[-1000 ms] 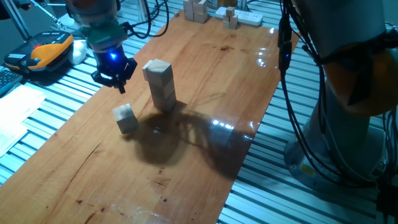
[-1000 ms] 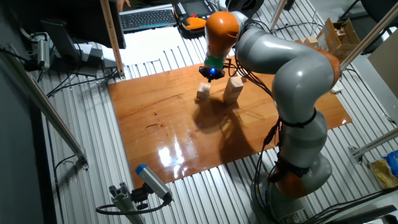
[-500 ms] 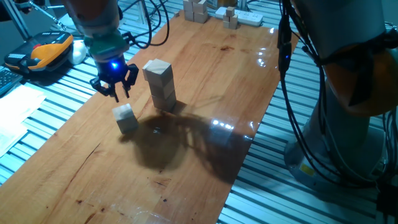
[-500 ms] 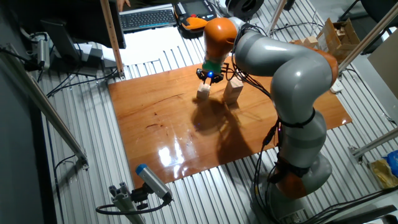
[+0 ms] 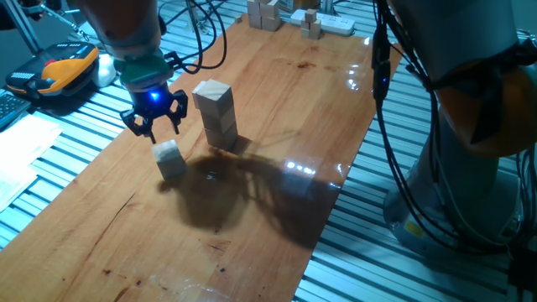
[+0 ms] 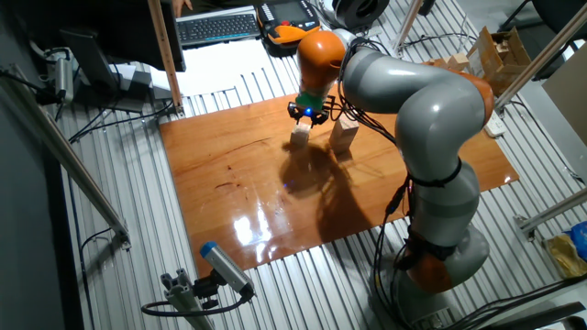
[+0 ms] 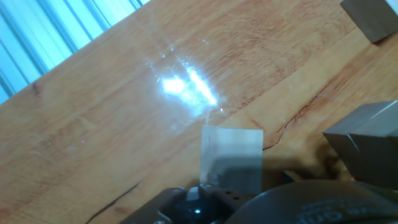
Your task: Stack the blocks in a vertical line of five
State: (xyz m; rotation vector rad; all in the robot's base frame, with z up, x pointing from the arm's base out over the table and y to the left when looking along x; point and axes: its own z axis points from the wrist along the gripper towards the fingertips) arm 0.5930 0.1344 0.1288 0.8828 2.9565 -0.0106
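A loose pale wooden block [image 5: 169, 158] lies on the wooden table [image 5: 277, 126]. A stack of pale blocks [image 5: 215, 113] stands just to its right. My gripper [image 5: 153, 126] hangs open and empty just above the loose block, left of the stack. In the other fixed view the gripper [image 6: 307, 116] is over the loose block [image 6: 300, 137], with the stack [image 6: 343, 133] beside it. The hand view shows the loose block [image 7: 231, 160] right below me and the stack [image 7: 367, 143] at the right edge. Another block corner [image 7: 373, 15] shows at the top right.
A cluster of small wooden blocks [image 5: 264, 13] and a white power strip [image 5: 329, 23] sit at the table's far end. An orange and black device [image 5: 65, 67] lies off the left edge. The arm's base [image 6: 440, 257] stands beside the table. A keyboard [image 6: 218, 26] lies behind it.
My gripper has come lower over the loose block, turning at the wrist. The blocks have not moved.
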